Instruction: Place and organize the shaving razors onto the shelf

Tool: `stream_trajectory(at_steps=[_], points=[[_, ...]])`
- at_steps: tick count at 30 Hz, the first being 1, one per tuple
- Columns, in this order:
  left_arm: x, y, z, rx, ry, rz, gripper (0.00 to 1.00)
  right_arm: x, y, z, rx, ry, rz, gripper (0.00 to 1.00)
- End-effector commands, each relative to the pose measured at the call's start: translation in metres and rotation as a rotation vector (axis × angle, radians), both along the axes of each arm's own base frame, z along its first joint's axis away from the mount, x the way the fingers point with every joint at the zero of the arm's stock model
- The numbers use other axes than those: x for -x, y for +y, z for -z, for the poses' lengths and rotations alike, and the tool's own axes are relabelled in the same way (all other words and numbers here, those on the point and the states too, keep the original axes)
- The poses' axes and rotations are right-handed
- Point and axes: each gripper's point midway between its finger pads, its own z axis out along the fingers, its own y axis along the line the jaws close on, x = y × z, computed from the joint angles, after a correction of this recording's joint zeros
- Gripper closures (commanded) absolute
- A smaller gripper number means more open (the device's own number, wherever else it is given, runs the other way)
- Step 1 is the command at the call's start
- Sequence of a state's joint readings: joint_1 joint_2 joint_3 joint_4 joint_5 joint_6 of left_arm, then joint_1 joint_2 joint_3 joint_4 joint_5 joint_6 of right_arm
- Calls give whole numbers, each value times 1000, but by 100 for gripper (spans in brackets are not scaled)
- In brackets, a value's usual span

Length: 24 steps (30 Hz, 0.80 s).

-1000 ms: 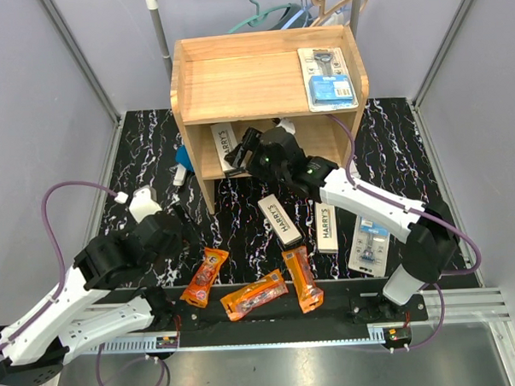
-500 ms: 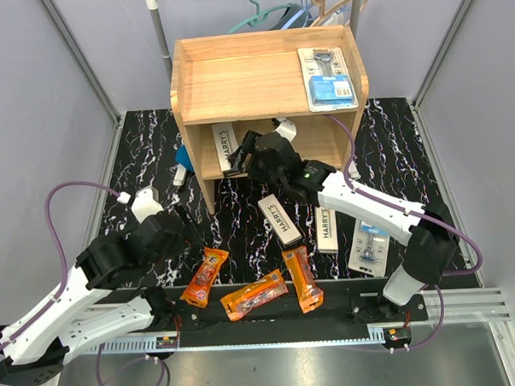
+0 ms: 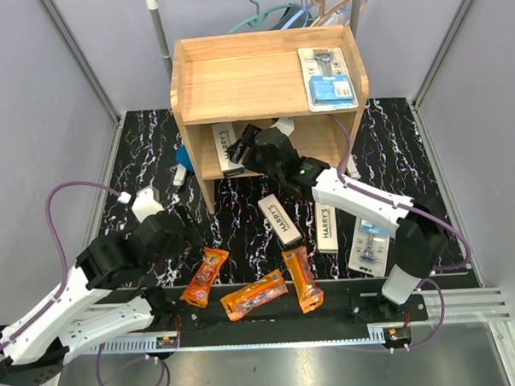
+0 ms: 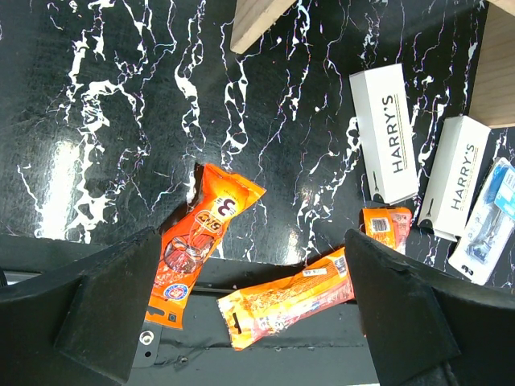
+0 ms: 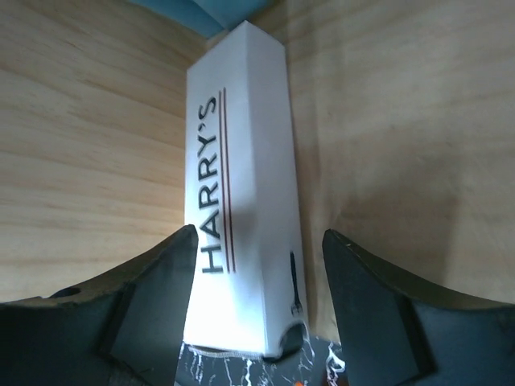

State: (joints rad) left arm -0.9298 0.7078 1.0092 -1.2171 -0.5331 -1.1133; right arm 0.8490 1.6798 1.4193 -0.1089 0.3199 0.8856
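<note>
The wooden shelf (image 3: 235, 78) stands at the back centre. One blister pack (image 3: 328, 77) lies on its top. One HARRY'S box (image 3: 225, 146) lies in the lower tier near the left panel. My right gripper (image 3: 244, 149) is open in that tier, its jaws either side of the box (image 5: 241, 185), the right jaw clear of it. Two HARRY'S boxes (image 3: 280, 219) (image 3: 326, 226), a second blister pack (image 3: 368, 244) and three orange packets (image 3: 205, 277) (image 3: 254, 295) (image 3: 301, 279) lie on the table. My left gripper (image 4: 251, 241) is open and empty above the packets (image 4: 197, 241).
A metal clothes rail (image 3: 156, 26) with hangers (image 3: 292, 12) stands behind the shelf. A blue object (image 3: 183, 155) and a white piece (image 3: 181, 173) lie by the shelf's left side. Grey enclosure walls close both sides. The black rail (image 3: 271, 316) runs along the near edge.
My right gripper has moved a little further into the lower tier, along the HARRY'S box. The left arm has not moved.
</note>
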Motion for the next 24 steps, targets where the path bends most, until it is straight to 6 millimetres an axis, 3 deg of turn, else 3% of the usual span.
stream_trajectory(at_steps=[1,12,24], points=[[-3,-5,-7,29,-24,15,1,-6,11,15,3,11,-55,29],[-2,-5,-6,28,-23,16,1,-7,45,27,-32,46,-191,39],[-2,-5,-6,23,-21,21,1,-7,70,23,-65,55,-278,39]])
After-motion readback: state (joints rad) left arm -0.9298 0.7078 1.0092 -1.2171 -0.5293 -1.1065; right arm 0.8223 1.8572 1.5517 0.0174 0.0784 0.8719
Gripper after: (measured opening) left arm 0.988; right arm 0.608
